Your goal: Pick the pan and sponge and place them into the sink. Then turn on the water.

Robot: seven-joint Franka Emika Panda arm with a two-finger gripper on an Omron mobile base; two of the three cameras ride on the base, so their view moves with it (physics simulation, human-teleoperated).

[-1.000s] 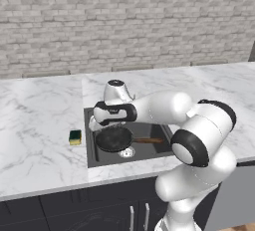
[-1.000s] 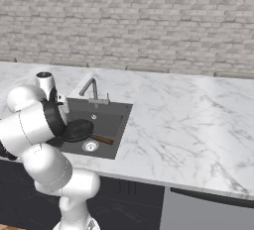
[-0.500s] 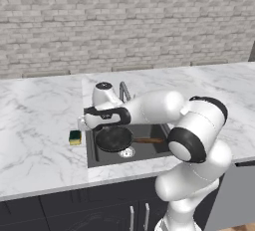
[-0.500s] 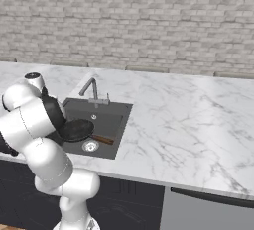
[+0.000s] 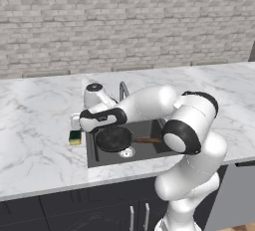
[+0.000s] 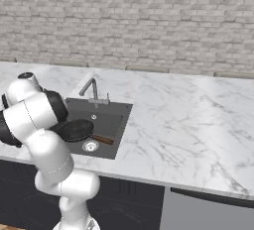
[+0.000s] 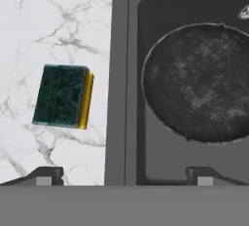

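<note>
Sponge [image 7: 63, 96]: yellow, green scouring face up, on the marble surface [image 7: 48, 25] just beside the sink [image 7: 121, 74]. Likely light, soft, compressible; pinch across the short sides. Pan [image 7: 197, 84]: in the basin. Gripper [image 7: 124, 175]: jaws wide, empty.

Sponge [image 7: 63, 96] lay green face up on the marble [image 7: 44, 25], just beside the sink [image 7: 127, 98] rim. Pan [image 7: 199, 84] sat inside the sink. Fingertips [image 7: 46, 175] stood wide apart.
</note>
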